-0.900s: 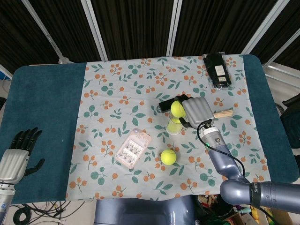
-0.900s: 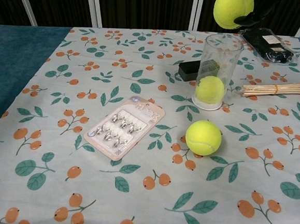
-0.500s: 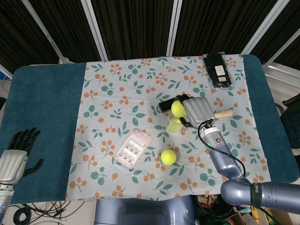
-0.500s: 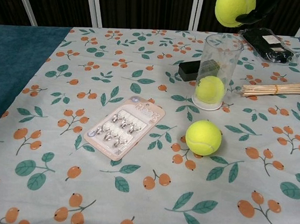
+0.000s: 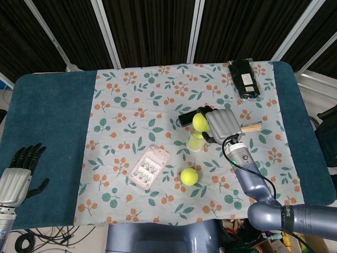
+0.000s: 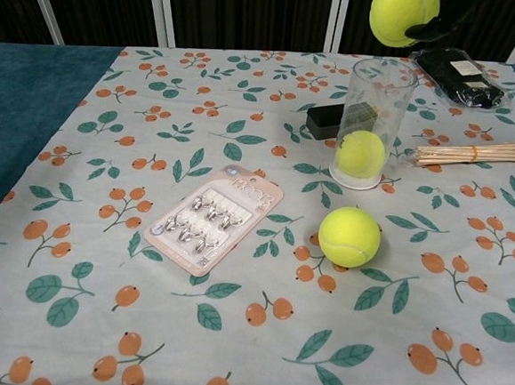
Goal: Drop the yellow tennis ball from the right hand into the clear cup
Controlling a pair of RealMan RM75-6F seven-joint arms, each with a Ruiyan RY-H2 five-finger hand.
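Observation:
My right hand (image 5: 221, 125) holds a yellow tennis ball (image 5: 199, 122) (image 6: 403, 15) just above the mouth of the clear cup (image 6: 374, 126) (image 5: 196, 141). The cup stands upright near the middle of the cloth with another tennis ball (image 6: 360, 153) inside at its bottom. In the chest view only dark fingertips (image 6: 428, 28) of the right hand show at the ball's right side. My left hand (image 5: 20, 174) rests far off at the table's near left, fingers apart, holding nothing.
A third tennis ball (image 6: 349, 236) lies in front of the cup. A blister pack of small metal parts (image 6: 213, 218) lies to its left. Behind the cup sits a small black box (image 6: 327, 120). To the right are wooden sticks (image 6: 473, 153) and a black bagged item (image 6: 457, 74).
The ball in my right hand has edged very slightly to the right over the cup. My left hand has barely shifted.

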